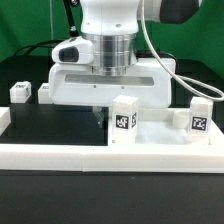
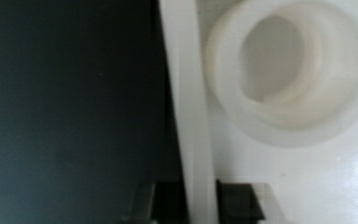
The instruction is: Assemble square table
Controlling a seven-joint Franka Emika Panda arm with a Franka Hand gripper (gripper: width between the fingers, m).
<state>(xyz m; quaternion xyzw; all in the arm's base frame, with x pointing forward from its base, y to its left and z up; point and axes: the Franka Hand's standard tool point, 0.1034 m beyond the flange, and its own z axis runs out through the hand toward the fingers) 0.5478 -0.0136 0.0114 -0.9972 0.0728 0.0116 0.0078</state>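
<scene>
The square table top point(image 2: 274, 140) fills the right half of the wrist view: a white tray with a raised rim point(image 2: 190, 90) and a round leg socket point(image 2: 286, 60). My gripper point(image 2: 197, 205) is shut on that rim, one dark finger point(image 2: 158, 203) on each side. In the exterior view the gripper point(image 1: 100, 112) is low at the table, and my hand hides only a little of the top point(image 1: 190, 88). Tagged white leg blocks stand at the front middle point(image 1: 124, 120), the exterior view's right point(image 1: 198, 117) and the exterior view's left point(image 1: 20, 92).
A long low white border wall point(image 1: 110, 155) runs along the front and turns up at the exterior view's left point(image 1: 4, 118). The table surface point(image 1: 50, 120) is black. A green backdrop stands behind.
</scene>
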